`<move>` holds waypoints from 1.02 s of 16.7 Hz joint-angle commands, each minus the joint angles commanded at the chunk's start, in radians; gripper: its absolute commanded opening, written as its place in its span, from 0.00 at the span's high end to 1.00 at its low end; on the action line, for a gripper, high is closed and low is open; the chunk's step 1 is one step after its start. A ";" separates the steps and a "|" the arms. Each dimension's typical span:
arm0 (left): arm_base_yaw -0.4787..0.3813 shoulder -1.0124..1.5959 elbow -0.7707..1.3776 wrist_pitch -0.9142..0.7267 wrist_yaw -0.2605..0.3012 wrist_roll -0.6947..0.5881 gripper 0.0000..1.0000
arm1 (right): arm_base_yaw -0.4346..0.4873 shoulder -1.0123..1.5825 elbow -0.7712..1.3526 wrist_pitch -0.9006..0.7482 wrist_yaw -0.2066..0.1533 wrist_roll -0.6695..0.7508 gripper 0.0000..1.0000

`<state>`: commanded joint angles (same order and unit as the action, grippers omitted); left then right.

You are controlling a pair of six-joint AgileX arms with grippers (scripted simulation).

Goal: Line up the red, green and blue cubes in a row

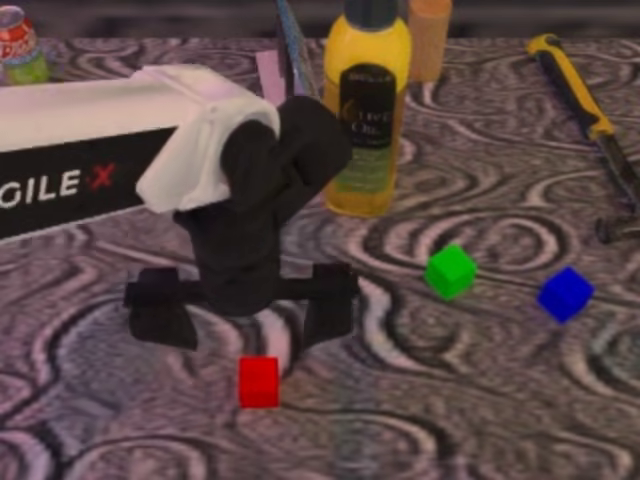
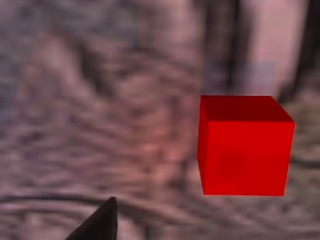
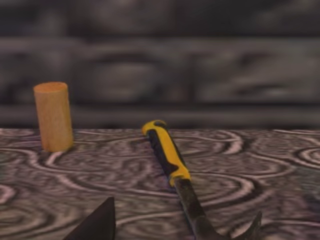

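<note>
— Where's the left claw (image 1: 243, 310)?
— Low over the table, fingers spread wide, the red cube (image 1: 259, 382) just nearer than it, untouched.
— The others?
— Green cube (image 1: 450, 271) right of centre, blue cube (image 1: 565, 294) further right, apart.
— Any writing?
— "GILE X" on the arm (image 1: 80, 150); the yellow bottle (image 1: 366, 100) label seems to say "Olive Oil".
— The right claw?
— Facing the hammer and the orange cylinder.

Red cube (image 1: 259, 382) nearest the front edge of the surface (image 1: 480, 420), just before the open left claw (image 1: 243, 310). Green cube (image 1: 450, 271) farther right and back; blue cube (image 1: 565, 294) right of it, apart. Bottle (image 1: 367, 105) behind, cylinder (image 1: 430, 38) beyond it. Hammer (image 1: 585, 115) at far right.
</note>
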<state>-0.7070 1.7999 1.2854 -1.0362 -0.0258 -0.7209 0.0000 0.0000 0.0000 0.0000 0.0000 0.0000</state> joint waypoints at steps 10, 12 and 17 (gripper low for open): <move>0.046 -0.099 -0.059 0.031 -0.005 0.008 0.00 | 0.031 0.103 0.103 -0.072 -0.001 -0.006 0.00; 0.097 -0.197 -0.141 0.091 -0.009 0.019 0.00 | 0.062 0.218 0.214 -0.144 -0.002 -0.012 0.00; 0.271 -0.581 -0.433 0.292 -0.015 0.091 0.00 | 0.167 0.680 0.601 -0.396 -0.002 -0.036 0.00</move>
<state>-0.4360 1.2192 0.8521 -0.7445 -0.0403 -0.6296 0.1670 0.6799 0.6008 -0.3964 -0.0023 -0.0356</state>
